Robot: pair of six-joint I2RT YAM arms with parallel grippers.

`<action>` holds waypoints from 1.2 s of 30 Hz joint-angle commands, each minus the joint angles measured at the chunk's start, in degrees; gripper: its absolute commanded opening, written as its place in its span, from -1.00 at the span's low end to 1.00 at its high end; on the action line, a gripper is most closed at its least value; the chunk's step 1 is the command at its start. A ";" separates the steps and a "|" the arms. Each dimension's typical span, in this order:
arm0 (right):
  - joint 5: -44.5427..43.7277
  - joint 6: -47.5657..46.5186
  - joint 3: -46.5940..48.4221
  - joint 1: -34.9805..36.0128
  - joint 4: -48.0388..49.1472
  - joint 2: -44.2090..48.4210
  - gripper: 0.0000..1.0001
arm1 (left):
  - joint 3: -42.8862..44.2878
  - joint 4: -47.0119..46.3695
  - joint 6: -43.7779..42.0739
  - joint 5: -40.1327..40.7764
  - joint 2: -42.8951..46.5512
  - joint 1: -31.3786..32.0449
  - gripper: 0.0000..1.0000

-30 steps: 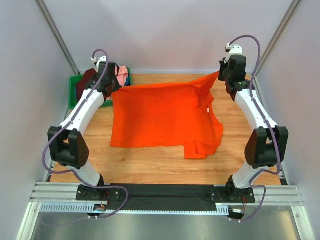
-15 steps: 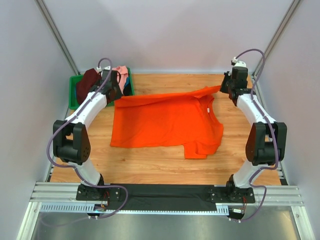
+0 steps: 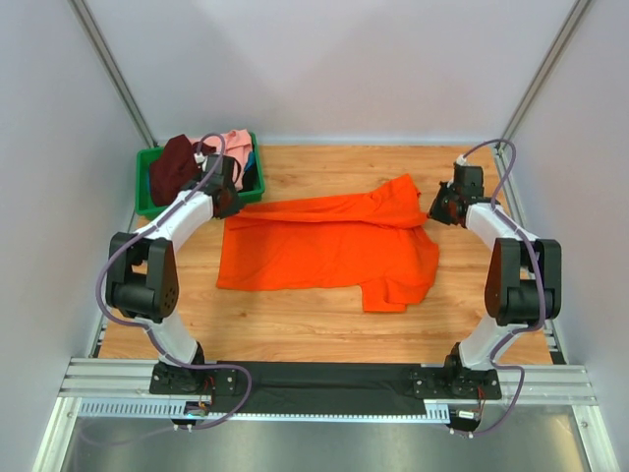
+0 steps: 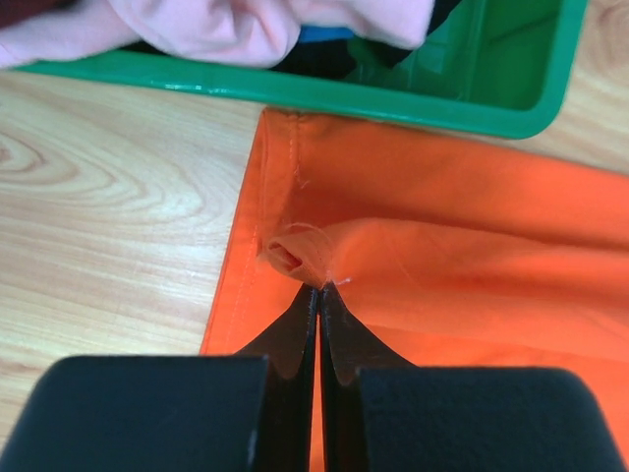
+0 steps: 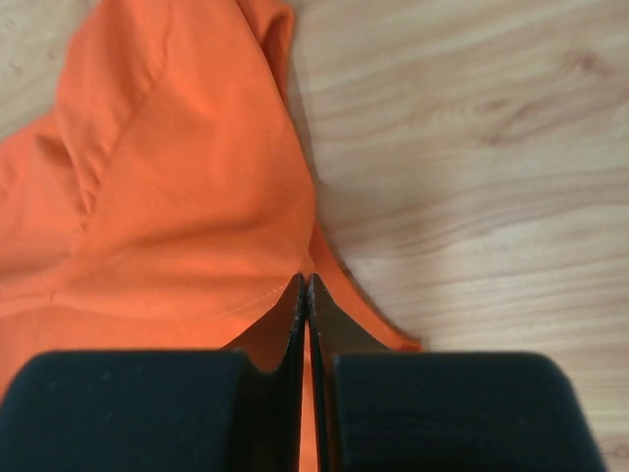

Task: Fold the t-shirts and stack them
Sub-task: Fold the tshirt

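Note:
A bright orange t-shirt lies on the wooden table, its far edge folded forward over itself. My left gripper is shut on the shirt's far left corner, low above the table. My right gripper is shut on the shirt's far right edge, also low. A dark maroon t-shirt and a light pink t-shirt sit bunched in the green bin; the pink one also shows in the left wrist view.
The green plastic bin stands at the far left corner, right behind the left gripper. Grey walls enclose the table on three sides. A black strip and metal rail run along the near edge.
Both grippers have lowered from raised positions toward the table, bringing the shirt's held far edge down and forward. The shirt now lies flatter and folded along its far side.

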State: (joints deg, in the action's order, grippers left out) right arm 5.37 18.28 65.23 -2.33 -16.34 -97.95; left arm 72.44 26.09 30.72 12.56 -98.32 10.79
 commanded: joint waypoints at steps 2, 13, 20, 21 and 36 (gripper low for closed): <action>2.10 3.42 -4.48 -0.05 2.01 2.94 -0.99 | -1.16 0.90 2.15 1.77 -1.96 -0.42 -1.00; 0.70 2.46 -7.23 -0.05 2.02 4.87 -0.99 | -3.72 0.10 4.00 3.09 -1.97 -0.42 -1.00; 2.28 3.51 2.08 -0.05 0.25 6.72 -0.99 | 1.46 -3.85 1.45 3.97 4.54 -0.42 -1.00; 3.15 3.60 3.57 -0.05 0.69 6.37 -0.99 | 4.26 -4.28 0.23 3.62 4.46 -0.42 -1.00; 6.76 5.80 19.59 -0.22 5.96 -2.07 -0.99 | 12.89 -16.68 -9.80 -8.15 -2.04 -4.37 -1.00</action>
State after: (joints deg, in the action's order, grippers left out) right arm 10.94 23.16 84.01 -2.33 -12.53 -99.44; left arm 84.71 15.11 24.47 9.32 -99.37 7.88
